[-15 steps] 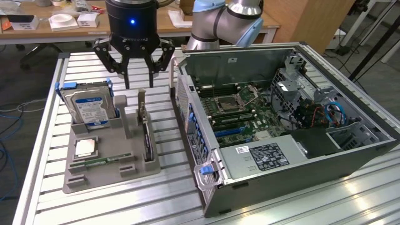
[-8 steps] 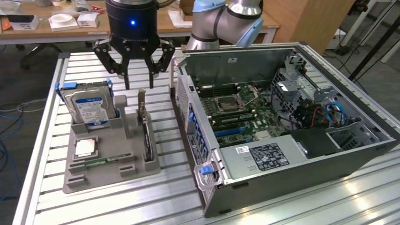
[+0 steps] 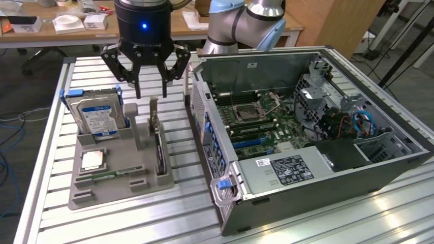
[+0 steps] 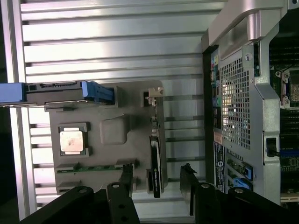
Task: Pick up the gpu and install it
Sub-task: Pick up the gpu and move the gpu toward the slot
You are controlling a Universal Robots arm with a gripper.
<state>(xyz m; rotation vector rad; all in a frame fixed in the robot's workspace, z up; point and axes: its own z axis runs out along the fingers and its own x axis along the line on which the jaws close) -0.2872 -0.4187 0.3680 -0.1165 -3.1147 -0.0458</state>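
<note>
Gripper (image 3: 151, 93) vert., pointing down, fingers spread, empty, hovering abv gpu (image 3: 160, 151).

Exterior view: high, angled down, wide. Wrist view: straight down, nearer. Shared: parts tray (image 3: 129, 170), computer case (image 3: 339, 190).

Your arm (image 3: 234, 23) cut off at the frame edge, graphics card (image 3: 160, 152) standing edge-on, face hidden, label (image 3: 290, 169) print too small to read.
</note>
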